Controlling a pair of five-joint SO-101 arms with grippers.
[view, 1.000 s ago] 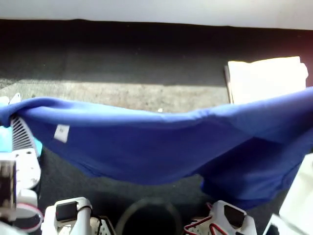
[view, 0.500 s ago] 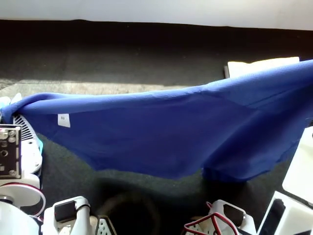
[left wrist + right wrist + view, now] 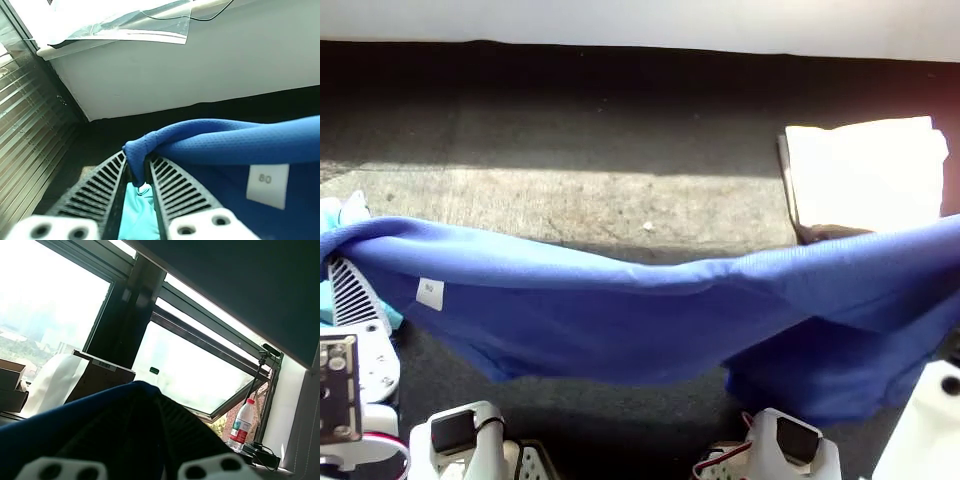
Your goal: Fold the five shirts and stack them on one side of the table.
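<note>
A blue shirt hangs stretched across the front of the table, held up at both ends and sagging in the middle. It carries a small white tag. My left gripper is shut on a bunched corner of the shirt, and its ribbed fingers show at the left edge of the high view. In the right wrist view my right gripper points up toward a window, with blue fabric draped over its closed fingers. A folded white shirt lies at the back right of the table.
A teal cloth lies below the left gripper, also at the table's left edge. The dark table stretches behind the shirt. The arm bases stand along the front edge.
The shirt's right end rose high half a second ago, covering most of the white shirt, and has now dropped back. The whole shirt hangs lower and nearer the front.
</note>
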